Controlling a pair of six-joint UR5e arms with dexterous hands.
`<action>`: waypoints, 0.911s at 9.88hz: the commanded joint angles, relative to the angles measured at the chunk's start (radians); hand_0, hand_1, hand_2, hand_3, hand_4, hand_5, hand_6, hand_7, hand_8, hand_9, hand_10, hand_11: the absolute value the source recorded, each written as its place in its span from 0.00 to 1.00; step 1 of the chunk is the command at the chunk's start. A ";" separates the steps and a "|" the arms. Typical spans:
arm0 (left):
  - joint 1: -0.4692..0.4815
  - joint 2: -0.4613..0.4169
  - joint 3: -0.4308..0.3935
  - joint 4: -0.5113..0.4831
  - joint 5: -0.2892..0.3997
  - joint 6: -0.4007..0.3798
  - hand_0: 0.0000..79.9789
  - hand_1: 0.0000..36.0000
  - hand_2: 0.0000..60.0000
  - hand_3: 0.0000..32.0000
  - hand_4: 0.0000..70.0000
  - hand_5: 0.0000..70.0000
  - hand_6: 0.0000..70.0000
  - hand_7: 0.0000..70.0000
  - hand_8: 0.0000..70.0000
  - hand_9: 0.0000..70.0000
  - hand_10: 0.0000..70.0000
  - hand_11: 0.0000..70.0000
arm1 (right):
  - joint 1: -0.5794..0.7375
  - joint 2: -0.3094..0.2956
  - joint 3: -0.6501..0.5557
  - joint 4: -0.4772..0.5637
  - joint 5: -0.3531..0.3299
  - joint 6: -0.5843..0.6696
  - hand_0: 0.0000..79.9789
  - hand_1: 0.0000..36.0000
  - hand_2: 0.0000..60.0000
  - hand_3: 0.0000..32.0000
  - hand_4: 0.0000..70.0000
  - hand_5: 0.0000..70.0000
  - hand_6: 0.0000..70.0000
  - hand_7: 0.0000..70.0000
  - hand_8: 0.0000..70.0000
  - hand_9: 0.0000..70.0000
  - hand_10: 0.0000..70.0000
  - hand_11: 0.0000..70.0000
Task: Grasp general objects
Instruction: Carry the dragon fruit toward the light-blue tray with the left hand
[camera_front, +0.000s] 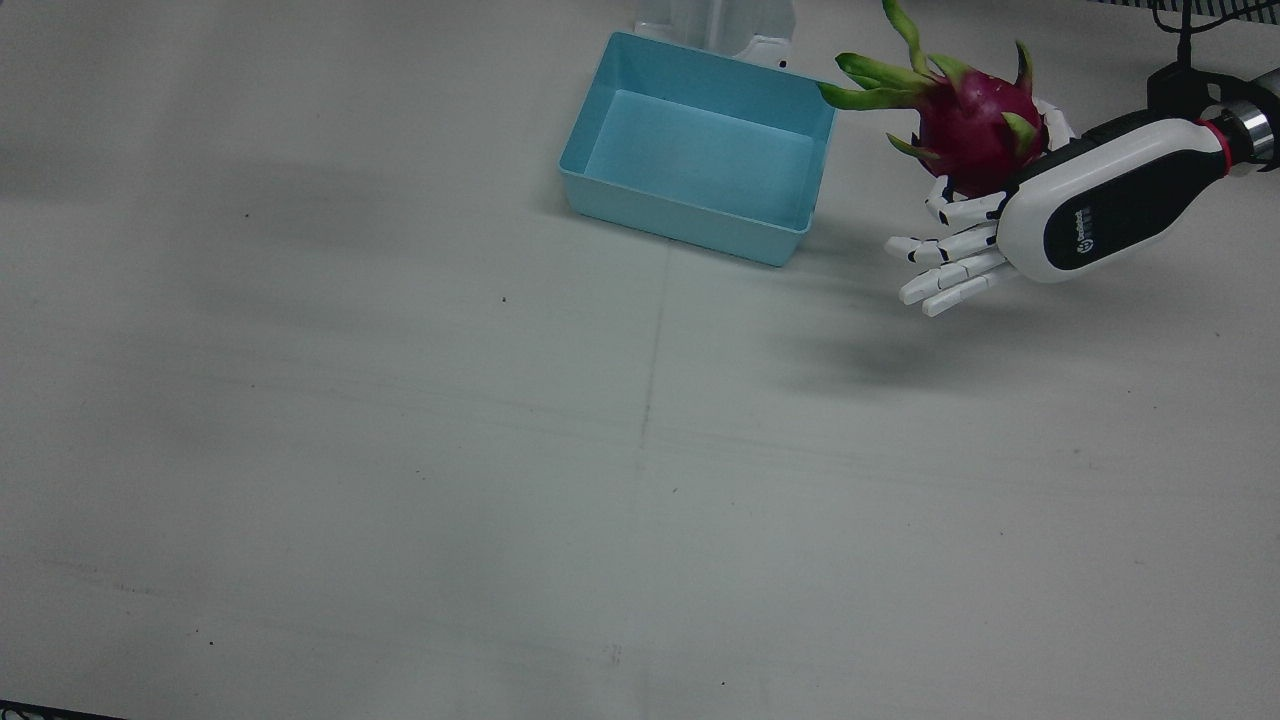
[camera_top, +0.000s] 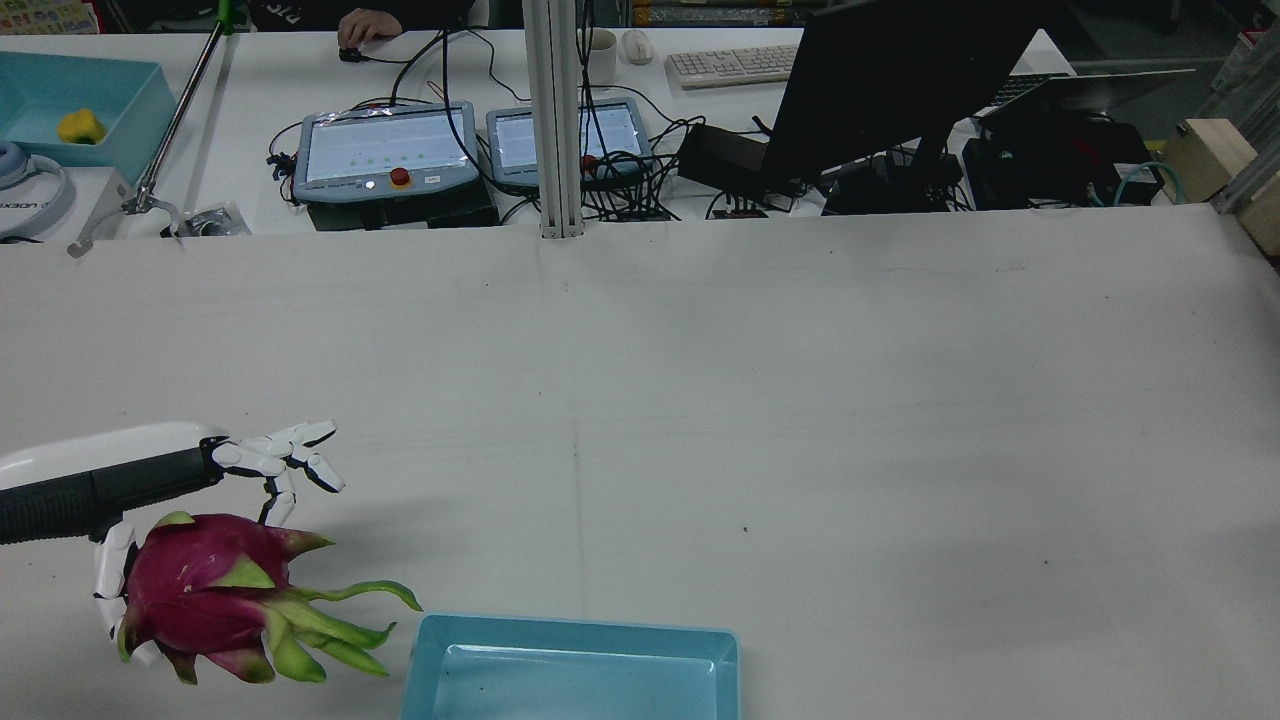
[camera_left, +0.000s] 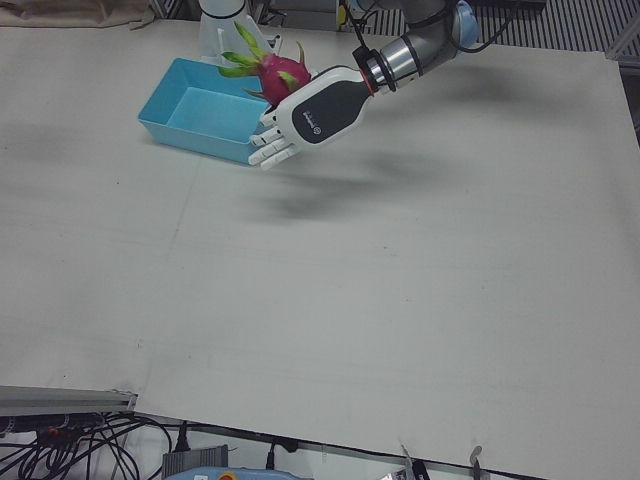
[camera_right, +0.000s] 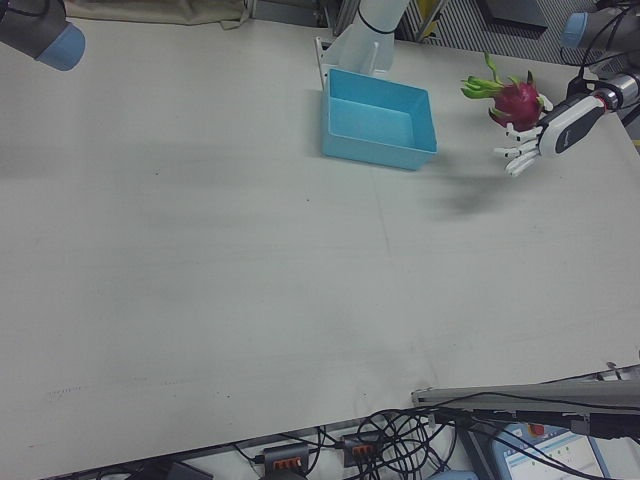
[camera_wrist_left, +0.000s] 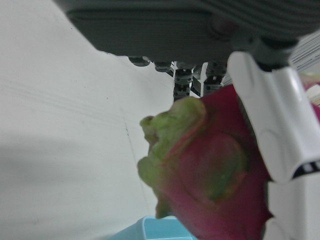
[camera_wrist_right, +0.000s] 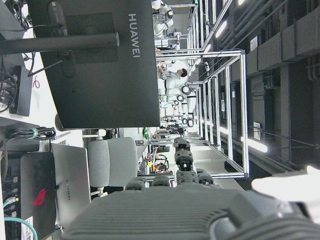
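Fingers of the left hand are mostly stretched out flat, yet the dragon fruit is pinned against the palm by the thumb side, lifted off the surface. Front view puts the fruit at 3 o'clock from the blue bin, just beside its corner. Rear view shows white digits wrapping the fruit's back, hidden from the front. Right hand only appears in its own camera; it's open and empty.

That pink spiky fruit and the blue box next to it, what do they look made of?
The dragon fruit has matte magenta skin with green leafy scales; real or imitation, I cannot tell. The blue box looks like moulded plastic: smooth, uniform colour, slight sheen, rounded rim.
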 joint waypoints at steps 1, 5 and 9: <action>0.172 -0.001 -0.010 0.009 -0.143 -0.014 0.89 1.00 1.00 0.00 1.00 1.00 0.17 0.41 0.02 0.06 0.00 0.00 | 0.000 0.000 0.000 0.000 0.000 0.000 0.00 0.00 0.00 0.00 0.00 0.00 0.00 0.00 0.00 0.00 0.00 0.00; 0.335 -0.101 -0.009 0.070 -0.279 -0.028 0.87 1.00 1.00 0.00 1.00 1.00 0.16 0.40 0.02 0.06 0.00 0.00 | 0.000 0.000 0.000 0.000 0.000 0.000 0.00 0.00 0.00 0.00 0.00 0.00 0.00 0.00 0.00 0.00 0.00 0.00; 0.498 -0.315 0.068 0.212 -0.391 -0.014 0.81 1.00 1.00 0.00 1.00 1.00 0.13 0.36 0.01 0.05 0.00 0.00 | 0.000 0.000 0.000 0.000 0.000 0.000 0.00 0.00 0.00 0.00 0.00 0.00 0.00 0.00 0.00 0.00 0.00 0.00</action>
